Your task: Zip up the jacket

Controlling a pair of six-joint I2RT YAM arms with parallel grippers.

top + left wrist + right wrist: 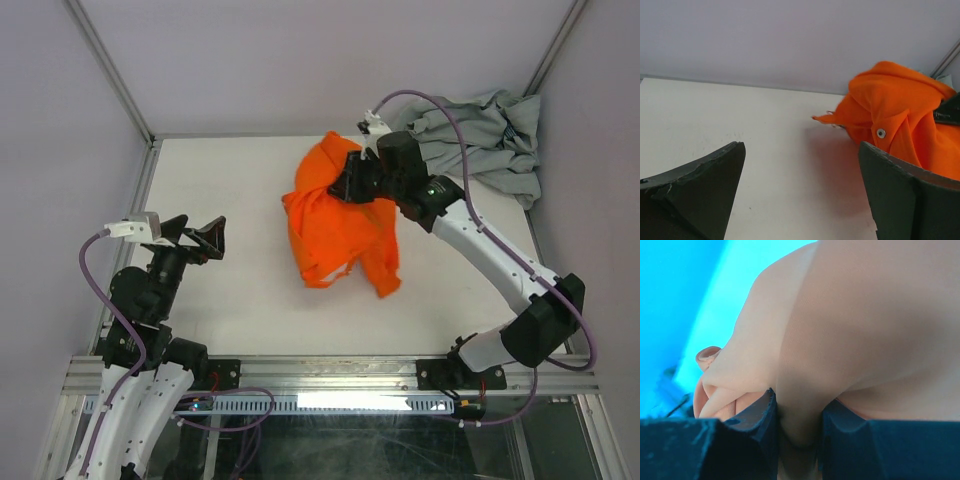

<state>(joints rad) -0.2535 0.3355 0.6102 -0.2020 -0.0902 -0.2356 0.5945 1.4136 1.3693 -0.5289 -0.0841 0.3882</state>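
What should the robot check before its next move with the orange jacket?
1. Right jaws pinching a fold of the jacket: ok.
2. Left jaws open and holding nothing: ok.
3. Jacket lying flat on the table: not ok, it is bunched up.
4. Zipper in sight: cannot tell, the folds hide it.
5. Grey cloth tucked in the far right corner, out of the way: ok.
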